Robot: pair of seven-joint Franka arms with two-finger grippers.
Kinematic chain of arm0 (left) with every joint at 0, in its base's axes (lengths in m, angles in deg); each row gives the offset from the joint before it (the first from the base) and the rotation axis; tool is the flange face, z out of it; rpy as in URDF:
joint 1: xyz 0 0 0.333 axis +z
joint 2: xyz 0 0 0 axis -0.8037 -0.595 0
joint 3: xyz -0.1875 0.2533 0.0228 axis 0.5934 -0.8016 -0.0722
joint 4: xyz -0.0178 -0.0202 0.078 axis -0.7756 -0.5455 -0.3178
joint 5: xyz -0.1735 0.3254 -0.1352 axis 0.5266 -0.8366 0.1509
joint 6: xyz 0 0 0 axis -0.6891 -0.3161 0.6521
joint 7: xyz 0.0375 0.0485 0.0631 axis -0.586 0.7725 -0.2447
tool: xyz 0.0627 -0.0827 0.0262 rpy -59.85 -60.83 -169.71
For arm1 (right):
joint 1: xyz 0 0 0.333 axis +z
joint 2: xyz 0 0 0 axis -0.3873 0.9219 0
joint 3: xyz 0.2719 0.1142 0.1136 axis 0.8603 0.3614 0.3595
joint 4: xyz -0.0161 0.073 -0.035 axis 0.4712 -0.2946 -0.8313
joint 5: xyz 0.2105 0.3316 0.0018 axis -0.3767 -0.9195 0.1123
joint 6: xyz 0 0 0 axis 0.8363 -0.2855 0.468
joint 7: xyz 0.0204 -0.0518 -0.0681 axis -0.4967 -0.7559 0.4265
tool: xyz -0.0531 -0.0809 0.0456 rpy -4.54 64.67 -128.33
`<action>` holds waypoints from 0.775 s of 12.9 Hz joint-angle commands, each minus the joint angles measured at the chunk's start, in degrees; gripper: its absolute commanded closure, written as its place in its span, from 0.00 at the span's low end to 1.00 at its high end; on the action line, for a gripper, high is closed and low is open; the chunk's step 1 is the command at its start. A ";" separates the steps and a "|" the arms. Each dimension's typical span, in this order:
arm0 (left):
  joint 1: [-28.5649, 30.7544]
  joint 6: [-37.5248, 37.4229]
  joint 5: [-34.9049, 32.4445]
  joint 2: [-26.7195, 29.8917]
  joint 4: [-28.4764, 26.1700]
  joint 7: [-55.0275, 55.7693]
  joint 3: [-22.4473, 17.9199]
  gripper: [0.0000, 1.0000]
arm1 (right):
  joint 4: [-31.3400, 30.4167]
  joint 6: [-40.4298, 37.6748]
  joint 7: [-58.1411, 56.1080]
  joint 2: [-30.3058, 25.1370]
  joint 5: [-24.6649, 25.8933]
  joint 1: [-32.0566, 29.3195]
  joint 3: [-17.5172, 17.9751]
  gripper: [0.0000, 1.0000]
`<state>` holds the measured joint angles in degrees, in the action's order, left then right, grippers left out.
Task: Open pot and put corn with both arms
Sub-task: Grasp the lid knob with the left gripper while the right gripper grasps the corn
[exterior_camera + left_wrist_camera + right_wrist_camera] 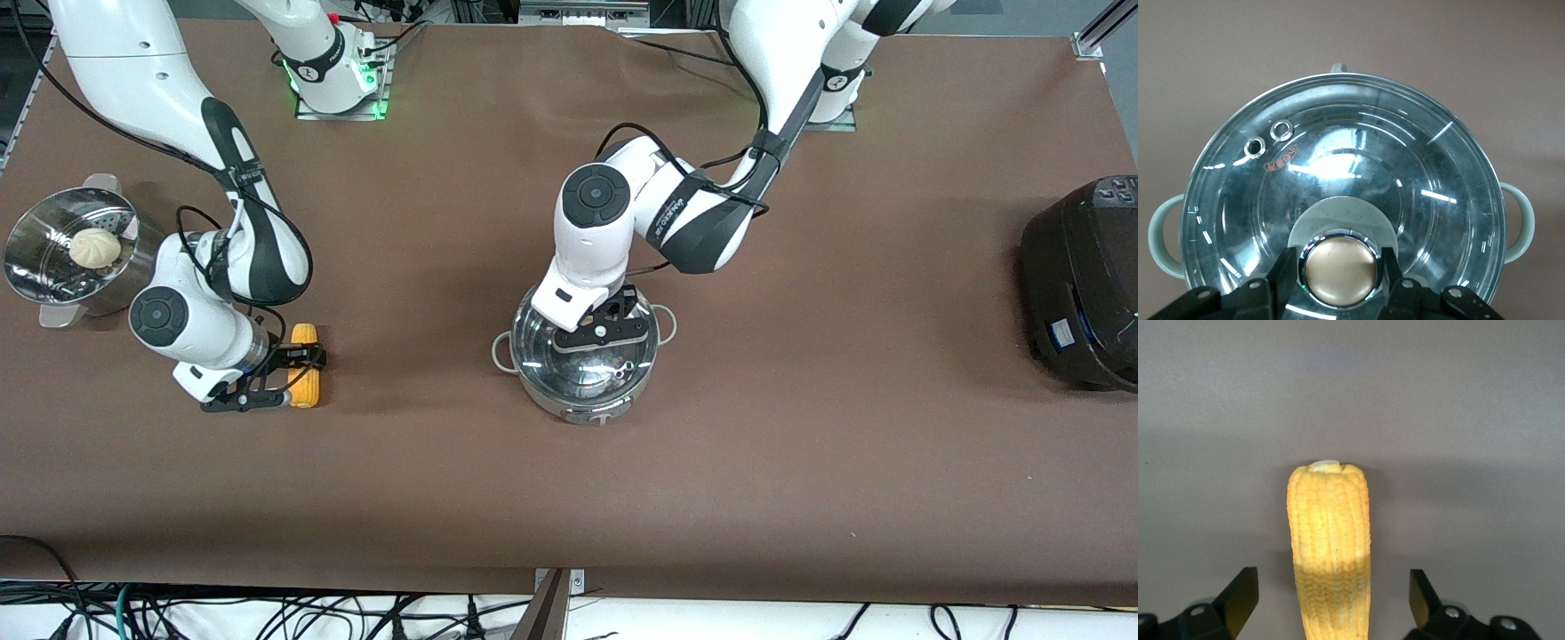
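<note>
Pot, lid on, sits mid-surface under the left pincer, closing on its knob. Corn lies on the surface between the right pincer's wide-apart fingers.

The brown worktop carries a steel pot at its middle, glass lid on. The left claw sits down on the lid. Toward the right arm's end, the corn lies flat on the cloth, with the right claw low around it, fingers apart. A steamer basket holding a bun stands at that end. A black cooker stands at the left arm's end.
</note>
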<state>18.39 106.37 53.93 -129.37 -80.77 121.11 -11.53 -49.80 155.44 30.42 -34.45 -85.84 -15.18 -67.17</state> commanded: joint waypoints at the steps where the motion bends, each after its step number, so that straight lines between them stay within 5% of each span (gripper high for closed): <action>1: 0.03 -1.23 -1.55 -0.61 1.86 -0.79 0.07 0.49 | -1.14 2.51 -0.90 0.41 -0.45 -0.58 0.49 0.00; 3: 0.03 -1.23 -1.55 -0.70 1.86 -0.70 0.07 0.67 | -2.11 5.06 -0.90 1.02 -0.45 -0.67 0.57 0.00; 5: 0.03 -1.14 -1.64 -0.78 1.86 -0.79 0.07 0.96 | -2.20 5.77 -0.81 1.64 -0.45 -0.67 0.57 0.00; 6: 0.03 -1.22 -1.72 -0.70 1.86 -0.88 0.07 1.00 | -2.12 5.86 -0.81 1.64 -0.45 -0.67 0.57 0.02; 8: 0.03 -3.32 -1.81 -0.09 1.86 -2.45 0.07 1.00 | -1.94 5.60 -0.90 1.64 -0.28 -0.67 0.57 0.50; 10: 0.29 -7.44 -1.46 1.93 2.12 -2.81 0.34 1.00 | -1.68 5.24 -0.98 1.64 -0.28 -0.32 0.57 0.68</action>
<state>18.35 105.09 53.93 -129.32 -80.27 120.05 -11.41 -51.21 160.31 30.41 -32.37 -85.84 -15.23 -67.12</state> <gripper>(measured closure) 0.498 0.282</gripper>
